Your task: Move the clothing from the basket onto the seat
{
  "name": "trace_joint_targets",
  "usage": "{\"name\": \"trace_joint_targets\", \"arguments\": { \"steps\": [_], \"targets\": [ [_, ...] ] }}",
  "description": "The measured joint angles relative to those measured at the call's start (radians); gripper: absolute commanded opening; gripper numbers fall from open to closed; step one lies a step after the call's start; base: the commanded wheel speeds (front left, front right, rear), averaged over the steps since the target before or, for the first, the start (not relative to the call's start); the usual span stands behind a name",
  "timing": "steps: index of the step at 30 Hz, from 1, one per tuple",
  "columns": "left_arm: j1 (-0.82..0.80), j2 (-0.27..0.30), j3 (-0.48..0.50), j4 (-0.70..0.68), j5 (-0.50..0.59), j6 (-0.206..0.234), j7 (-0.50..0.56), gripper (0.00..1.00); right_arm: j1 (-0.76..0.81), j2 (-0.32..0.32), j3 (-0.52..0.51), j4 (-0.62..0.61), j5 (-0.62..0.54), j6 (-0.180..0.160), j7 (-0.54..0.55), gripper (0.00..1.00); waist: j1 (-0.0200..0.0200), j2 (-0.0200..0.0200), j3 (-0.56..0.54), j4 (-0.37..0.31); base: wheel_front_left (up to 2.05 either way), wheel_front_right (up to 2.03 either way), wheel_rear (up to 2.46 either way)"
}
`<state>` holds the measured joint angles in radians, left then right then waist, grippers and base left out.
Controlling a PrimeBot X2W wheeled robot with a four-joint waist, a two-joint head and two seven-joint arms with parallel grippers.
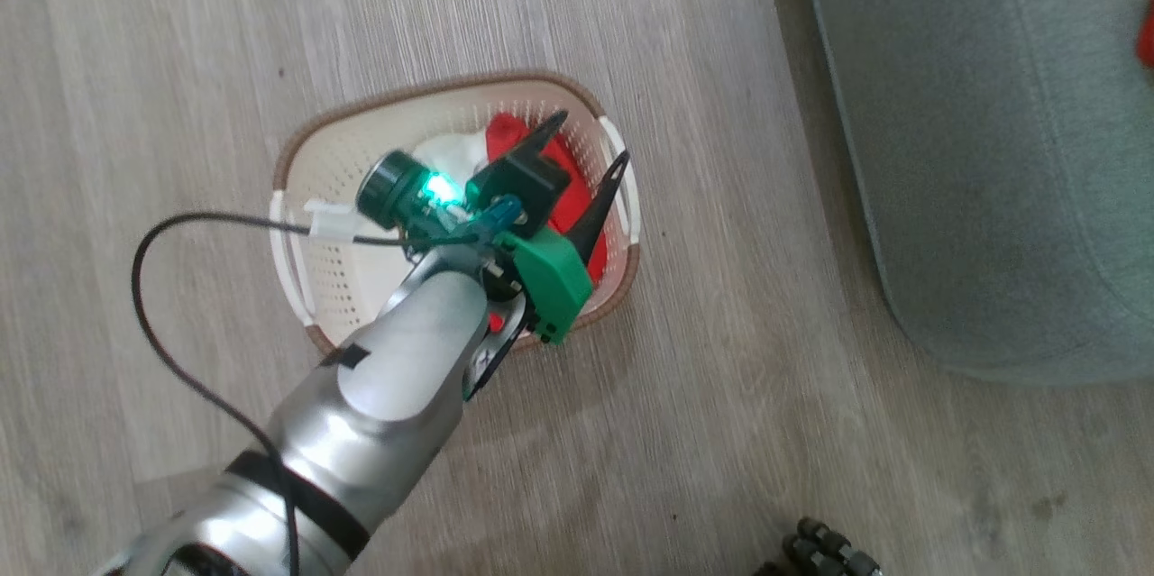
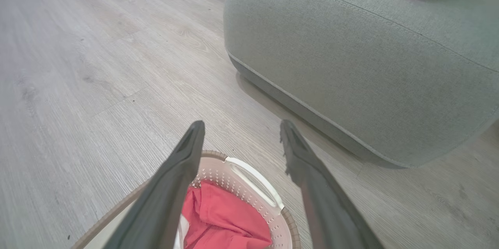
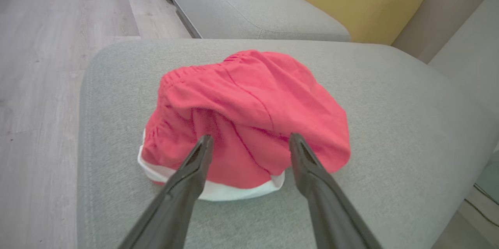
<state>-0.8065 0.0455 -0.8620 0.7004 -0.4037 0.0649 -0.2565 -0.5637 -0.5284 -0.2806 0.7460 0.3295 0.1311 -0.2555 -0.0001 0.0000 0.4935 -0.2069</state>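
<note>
Red clothing [image 1: 503, 136], part in the basket [image 1: 347, 157] and part on the seat [image 1: 974, 152]

We see the oval, cream, perforated basket with its brown rim and white side handles standing upright on the floor near the seat. It holds crumpled bright red fabric bunched toward the end nearer the seat, with a patch of white cloth beside it. On top of the grey-green seat, with its rounded edge and stitched seam, we see another red garment [image 3: 249, 116] in a loose heap, its white trim band showing along one edge.
</note>
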Motion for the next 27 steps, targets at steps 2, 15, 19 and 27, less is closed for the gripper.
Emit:
{"name": "trace_joint_targets", "arguments": {
  "steps": [2, 15, 19, 27],
  "targets": [
    [0.026, -0.001, 0.022, -0.002, 0.000, 0.000, 0.000, 1.00, 0.047, 0.018, 0.003, -0.051, 0.013, 0.000, 0.000, 1.00, 0.0000, 0.0000, -0.025, 0.003, 0.00, 0.00, 0.00],
    [0.194, -0.004, 0.214, -0.049, 0.038, 0.011, 0.000, 1.00, 0.186, 0.178, 0.124, -0.356, -0.006, 0.000, 0.000, 1.00, -0.0001, 0.0000, -0.195, 0.080, 0.00, 0.00, 0.00],
    [0.234, -0.002, 0.300, -0.076, 0.054, 0.027, 0.000, 1.00, 0.201, 0.191, 0.175, -0.383, -0.002, 0.000, 0.000, 1.00, 0.0000, 0.0000, -0.244, 0.124, 0.00, 0.00, 0.00],
    [0.336, 0.022, 0.476, -0.142, 0.117, 0.044, 0.000, 1.00, 0.209, 0.228, 0.269, -0.385, -0.002, 0.000, 0.000, 1.00, 0.0000, 0.0000, -0.341, 0.213, 0.00, 0.00, 0.00]
  ]
}}
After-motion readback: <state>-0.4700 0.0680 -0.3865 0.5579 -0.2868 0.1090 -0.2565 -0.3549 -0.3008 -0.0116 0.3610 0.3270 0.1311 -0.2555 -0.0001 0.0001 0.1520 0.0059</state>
